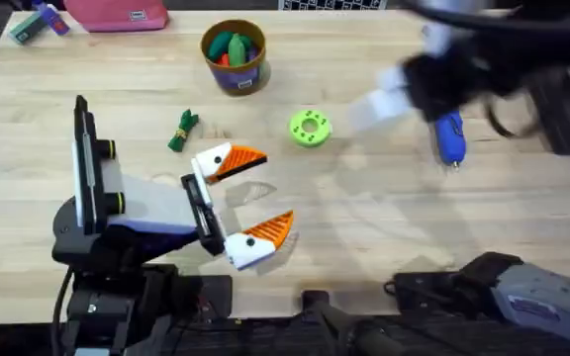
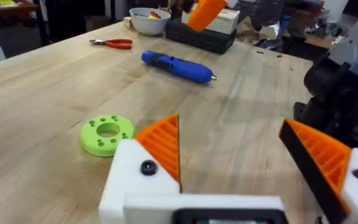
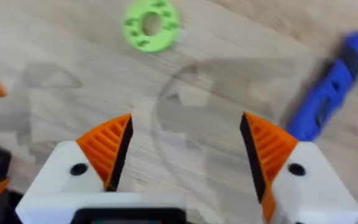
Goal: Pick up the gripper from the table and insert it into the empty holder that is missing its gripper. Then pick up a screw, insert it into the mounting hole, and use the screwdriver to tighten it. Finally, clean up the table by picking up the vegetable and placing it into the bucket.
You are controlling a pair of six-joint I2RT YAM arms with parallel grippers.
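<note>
From above, the left pincer (image 1: pixel 250 203) rests spread wide over the bench (image 1: pixel 364 227), the vegetable (image 1: pixel 182 130) lies beside the bucket (image 1: pixel 234 56), and the screwdriver (image 1: pixel 449 137) lies under what seems the blurred right arm. In the left wrist view, the screwdriver (image 2: pixel 178 66) lies beyond the green disc (image 2: pixel 107 134). In the right wrist view, the right pincer (image 3: pixel 185 155) hangs parted above bare wood, the screwdriver (image 3: pixel 331 87) beside it.

Robotics lab/workshop bench: light wood table (image 1: pixel 384 227), red-handled pliers (image 2: pixel 112 43), blue screwdriver (image 2: pixel 178 66), 3D-printed green disc (image 2: pixel 107 134); far end cluttered w/ boxes, white bowl (image 2: pixel 149 20).
</note>
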